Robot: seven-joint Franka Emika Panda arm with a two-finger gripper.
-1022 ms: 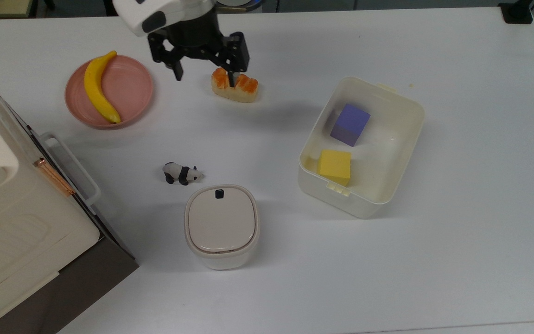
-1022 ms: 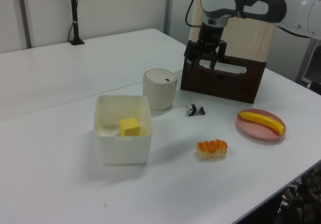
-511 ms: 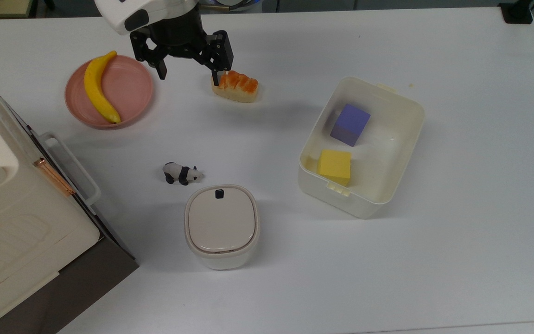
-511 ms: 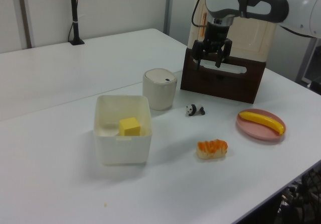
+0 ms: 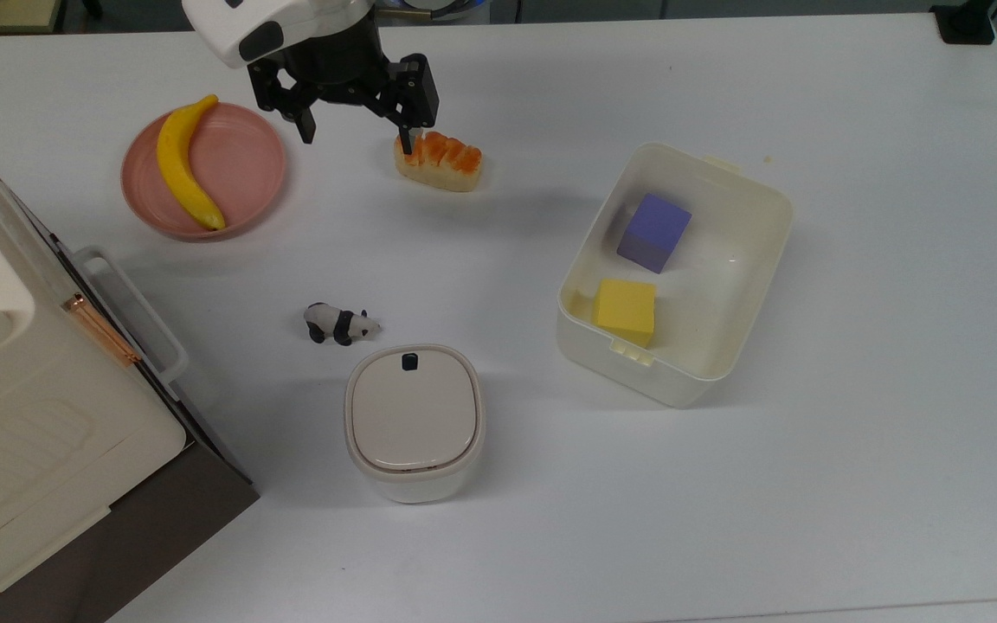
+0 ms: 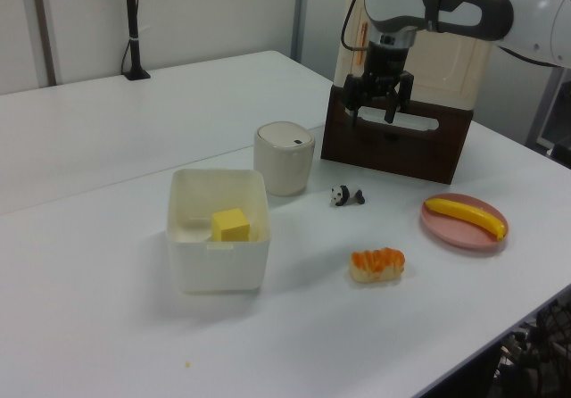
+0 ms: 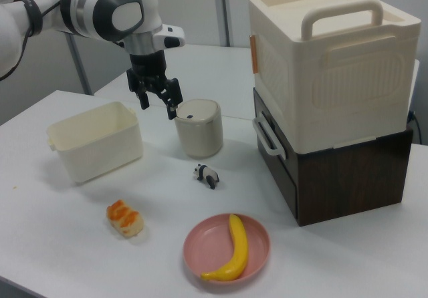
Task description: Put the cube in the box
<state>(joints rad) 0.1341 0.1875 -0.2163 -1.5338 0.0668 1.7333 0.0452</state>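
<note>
The yellow cube (image 5: 626,311) lies inside the cream-white box (image 5: 628,376), at its near corner in the top view, beside a purple cube (image 5: 654,231). In the left view the yellow cube (image 6: 231,225) peeks over the box wall (image 6: 219,269). My gripper (image 5: 358,138) hangs open and empty high over the table, far to the top view's left of the box, between the pink plate and the sushi piece. It is also seen raised in the left view (image 6: 372,115) and in the right view (image 7: 157,107), above the box (image 7: 100,147) and the lidded bin.
A banana lies on a pink plate (image 5: 252,164). A sushi piece (image 5: 438,160), a toy panda (image 5: 340,324) and a lidded bin (image 5: 414,421) sit on the table. A large cream case (image 7: 331,64) on a dark base stands at the top view's left edge.
My gripper has drifted to the top view's left and slightly up, off the sushi piece, staying open. Both cubes and the box have not moved.
</note>
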